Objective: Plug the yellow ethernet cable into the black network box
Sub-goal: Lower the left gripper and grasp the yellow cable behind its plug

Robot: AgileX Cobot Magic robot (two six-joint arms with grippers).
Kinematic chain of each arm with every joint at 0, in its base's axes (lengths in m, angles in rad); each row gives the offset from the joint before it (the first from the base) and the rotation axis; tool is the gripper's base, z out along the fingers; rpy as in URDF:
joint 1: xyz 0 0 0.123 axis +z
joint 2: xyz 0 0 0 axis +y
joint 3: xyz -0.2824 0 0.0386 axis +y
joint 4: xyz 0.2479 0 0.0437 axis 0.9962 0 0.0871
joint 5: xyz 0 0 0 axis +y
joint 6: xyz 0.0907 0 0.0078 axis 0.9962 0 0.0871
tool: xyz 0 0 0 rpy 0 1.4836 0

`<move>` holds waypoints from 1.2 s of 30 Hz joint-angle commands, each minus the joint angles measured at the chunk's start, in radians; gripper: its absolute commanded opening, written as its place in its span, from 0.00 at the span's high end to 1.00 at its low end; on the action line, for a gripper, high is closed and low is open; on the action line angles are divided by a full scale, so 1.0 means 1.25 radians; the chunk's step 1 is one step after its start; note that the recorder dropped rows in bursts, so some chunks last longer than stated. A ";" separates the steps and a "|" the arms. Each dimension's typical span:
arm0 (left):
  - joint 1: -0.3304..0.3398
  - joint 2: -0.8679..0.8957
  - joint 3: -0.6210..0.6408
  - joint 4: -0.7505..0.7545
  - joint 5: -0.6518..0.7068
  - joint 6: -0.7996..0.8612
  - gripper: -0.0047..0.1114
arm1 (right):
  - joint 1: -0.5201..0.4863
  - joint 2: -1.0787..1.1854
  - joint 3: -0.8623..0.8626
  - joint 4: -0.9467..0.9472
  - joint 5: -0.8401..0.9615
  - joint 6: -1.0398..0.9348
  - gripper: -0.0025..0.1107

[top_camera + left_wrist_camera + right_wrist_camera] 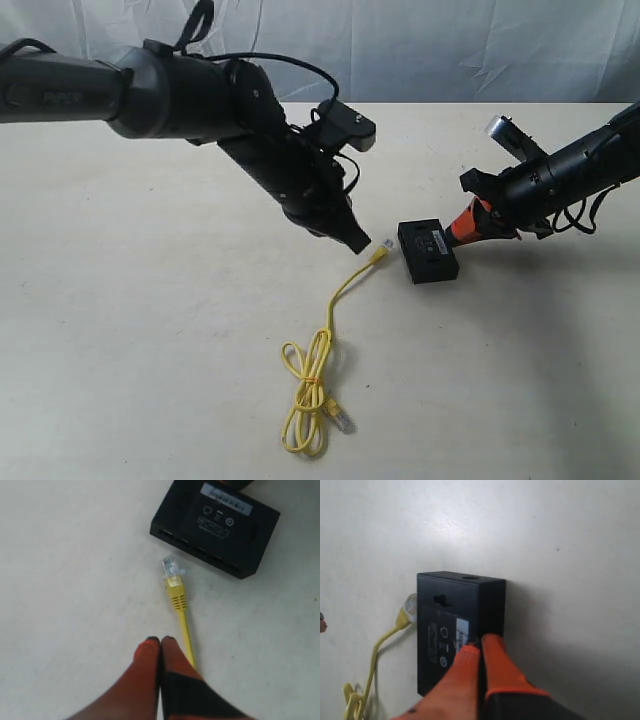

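Left wrist view: left claw (160, 641) is clenched, tips pressed together with nothing between them. The yellow cable (178, 602) runs just beside one finger; they do not touch. Judgement: the closed tips hover above the table, about to open and go down to grip the cord.

Right claw (481, 639) is also clenched. Its tips rest against the side of the black box (447, 630) opposite the ports, next to the white label. Judgement: it pins the box so it will not slide when the plug is pushed in.

The clear plug (170, 568) points at the port side of the box, near one end of the row, just short of it and not inserted. It looks slightly angled to the port face, so alignment is probably the risk.

The rest of the cord trails back over the table (150, 300) to a loose coil (308, 395), well apart from the box.
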 commanded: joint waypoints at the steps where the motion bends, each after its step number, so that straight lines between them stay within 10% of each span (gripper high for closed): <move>1: -0.037 0.004 -0.005 0.006 -0.048 -0.027 0.95 | -0.004 0.001 -0.002 0.012 -0.004 -0.007 0.98; 12: -0.049 0.033 -0.005 0.051 -0.047 -0.027 0.67 | -0.004 0.001 -0.002 0.012 -0.004 -0.007 0.98; 36: -0.049 0.078 -0.005 0.052 -0.046 -0.027 0.68 | -0.004 0.001 -0.002 0.014 -0.008 -0.007 0.98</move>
